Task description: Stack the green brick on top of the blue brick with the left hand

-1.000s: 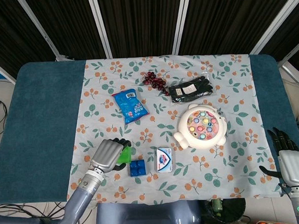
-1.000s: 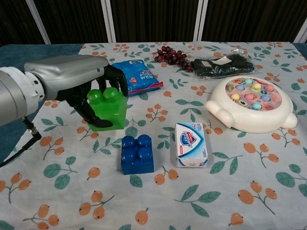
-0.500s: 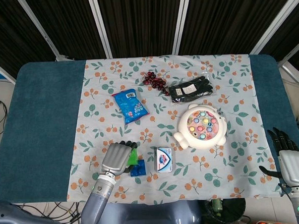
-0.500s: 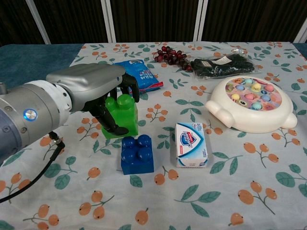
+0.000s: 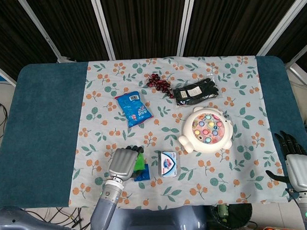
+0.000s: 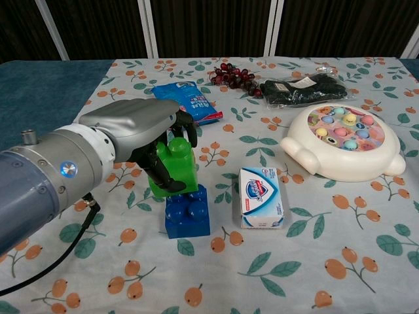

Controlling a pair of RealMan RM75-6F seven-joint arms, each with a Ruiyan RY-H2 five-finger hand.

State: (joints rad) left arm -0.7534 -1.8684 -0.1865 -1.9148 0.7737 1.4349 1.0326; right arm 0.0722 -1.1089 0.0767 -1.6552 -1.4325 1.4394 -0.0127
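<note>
My left hand (image 6: 141, 134) (image 5: 124, 163) grips the green brick (image 6: 178, 165) from above and from the left, its fingers wrapped around the brick's sides. The green brick (image 5: 140, 162) hangs just over the back left part of the blue brick (image 6: 188, 212), its lower edge at the blue brick's studs; whether they touch I cannot tell. In the head view much of the blue brick (image 5: 144, 174) shows past the hand. My right hand (image 5: 298, 164) hovers at the table's right front corner, fingers spread and holding nothing.
A soap bar box (image 6: 261, 197) lies right beside the blue brick. A white fishing toy (image 6: 345, 142) sits further right. A blue snack bag (image 6: 188, 103), dark grapes (image 6: 233, 76) and black gloves (image 6: 302, 89) lie toward the back.
My left hand has carried the green brick to the right and toward the front, from beside the blue brick to just above its back left part. The right hand has stayed still.
</note>
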